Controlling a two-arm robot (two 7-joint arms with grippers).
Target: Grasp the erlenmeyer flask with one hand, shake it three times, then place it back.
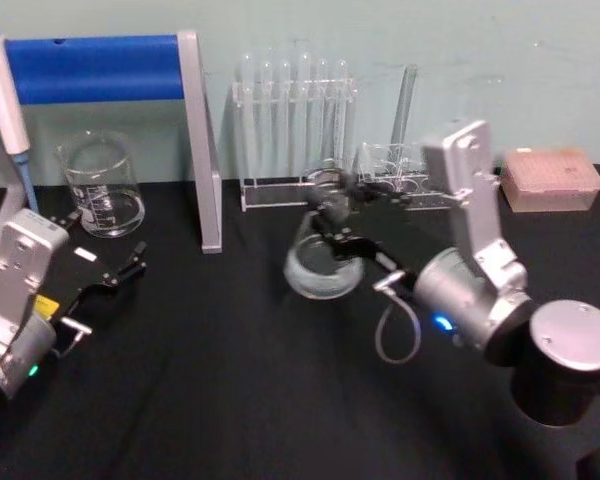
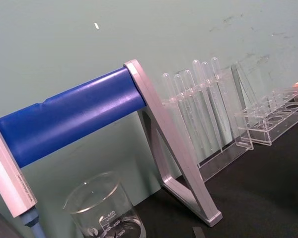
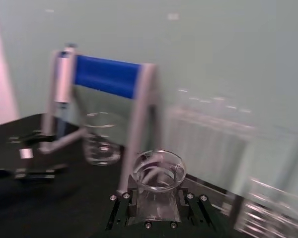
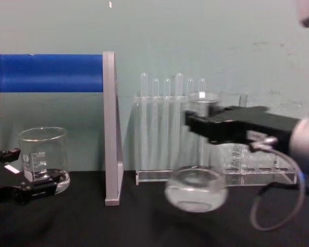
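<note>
The erlenmeyer flask [image 1: 323, 265] is clear glass with a wide base, and it hangs over the middle of the black table [image 1: 230, 400]. My right gripper [image 1: 330, 207] is shut on its narrow neck from the right side. In the chest view the right gripper [image 4: 203, 126] clamps the neck just under the rim, with the flask's base [image 4: 196, 191] low over the table. The base does not touch the cloth. The right wrist view looks down on the flask's rim [image 3: 157, 171] between the black fingers [image 3: 120, 210]. My left gripper [image 1: 115, 280] rests open at the table's left.
A glass beaker [image 1: 103, 185] stands at the back left under a blue-barred stand [image 1: 90, 68] with a grey leg [image 1: 202, 150]. A test tube rack [image 1: 295, 120] and a low clear rack [image 1: 400, 170] stand behind the flask. A pink box [image 1: 552, 180] is at the back right.
</note>
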